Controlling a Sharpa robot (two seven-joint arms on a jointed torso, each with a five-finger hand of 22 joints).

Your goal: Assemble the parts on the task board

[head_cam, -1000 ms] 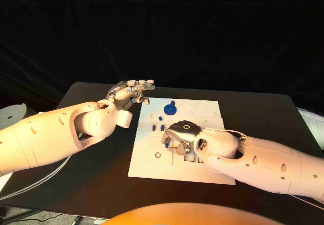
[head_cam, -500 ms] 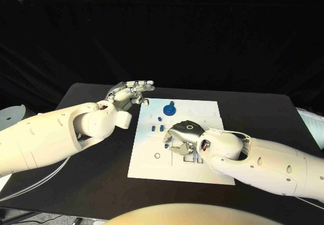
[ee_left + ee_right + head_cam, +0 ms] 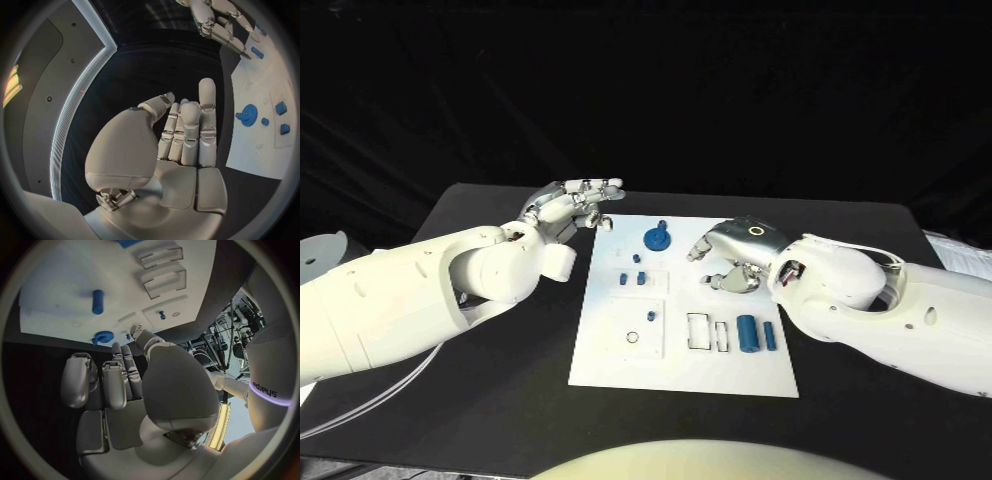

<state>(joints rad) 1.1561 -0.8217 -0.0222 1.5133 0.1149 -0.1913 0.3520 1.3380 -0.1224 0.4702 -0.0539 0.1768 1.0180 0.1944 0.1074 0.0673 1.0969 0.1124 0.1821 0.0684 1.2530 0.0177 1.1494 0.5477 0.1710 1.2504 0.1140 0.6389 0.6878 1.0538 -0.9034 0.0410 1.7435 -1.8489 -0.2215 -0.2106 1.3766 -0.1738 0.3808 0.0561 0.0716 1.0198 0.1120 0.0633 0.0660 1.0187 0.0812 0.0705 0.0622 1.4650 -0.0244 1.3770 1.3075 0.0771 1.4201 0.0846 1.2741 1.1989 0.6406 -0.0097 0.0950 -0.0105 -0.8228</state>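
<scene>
The white task board [image 3: 682,365] lies in the middle of the black table. A blue gear [image 3: 658,238] stands near its far edge, with several small blue parts [image 3: 636,278] below it. Two blue cylinders [image 3: 759,333] lie beside empty slots [image 3: 700,330] on the board's right half. My right hand [image 3: 730,258] hovers over the board's far right part, fingers loosely bent and holding nothing [image 3: 125,385]. My left hand [image 3: 574,205] stays off the board's far left corner, flat, fingers straight and empty [image 3: 181,145]. The left wrist view has the gear [image 3: 249,115] and the board [image 3: 262,85].
Black table [image 3: 502,330] runs free on both sides of the board. The right wrist view shows a cylinder [image 3: 97,301], the gear [image 3: 103,336] and a small peg [image 3: 162,315] on the board [image 3: 62,285].
My right hand has lifted off the middle of the board and moved to its far right part, uncovering the two blue cylinders. My left hand has barely moved.
</scene>
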